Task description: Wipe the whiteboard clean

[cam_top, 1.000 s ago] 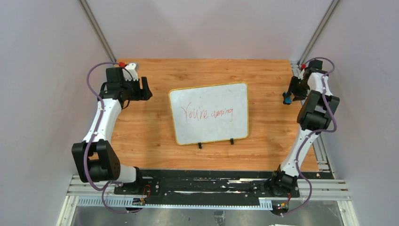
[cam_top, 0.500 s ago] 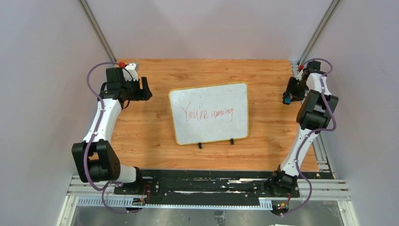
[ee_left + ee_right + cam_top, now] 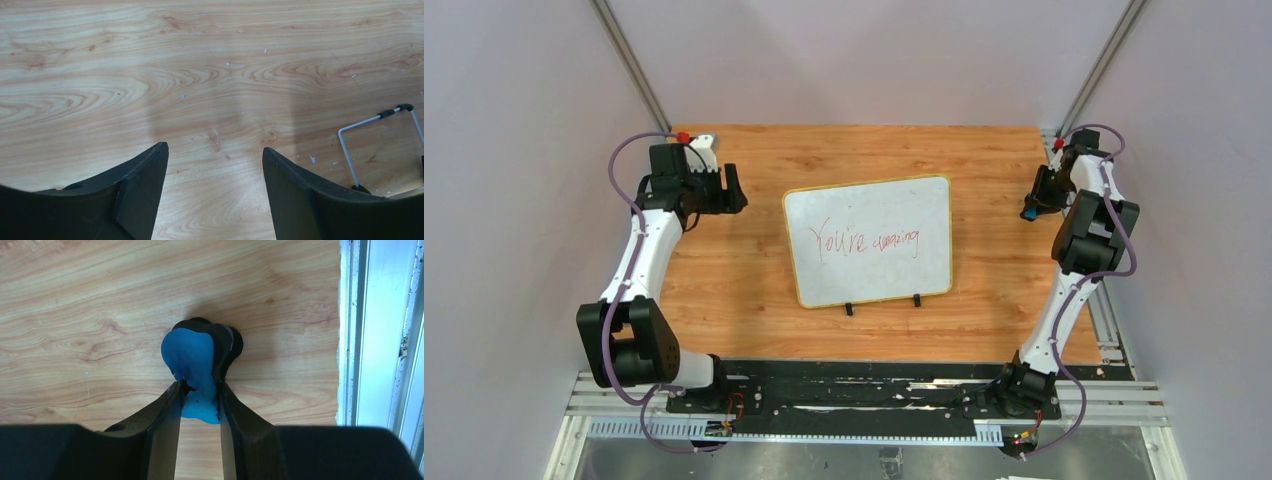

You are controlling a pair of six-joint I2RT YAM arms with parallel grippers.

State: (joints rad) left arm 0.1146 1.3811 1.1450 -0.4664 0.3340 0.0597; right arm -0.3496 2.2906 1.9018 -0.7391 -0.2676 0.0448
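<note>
The whiteboard (image 3: 869, 240) lies flat in the middle of the wooden table, with red handwriting across it and two black clips on its near edge. At the far right edge of the table my right gripper (image 3: 1031, 207) (image 3: 198, 387) is shut on the blue and black eraser (image 3: 192, 357) (image 3: 1028, 213). Both fingers press its sides and the soft eraser bulges out past the tips, resting on the wood. My left gripper (image 3: 736, 188) (image 3: 215, 150) hangs open over bare wood left of the board, with nothing between its fingers.
A grey wire loop with a black tip (image 3: 372, 120) lies on the wood at the right of the left wrist view. An aluminium rail (image 3: 372, 330) runs along the table's right edge, just beside the eraser. Grey walls stand close on both sides.
The right gripper's jaws have closed onto the eraser, and that wrist has shifted slightly toward the whiteboard. The left arm and the whiteboard have not moved.
</note>
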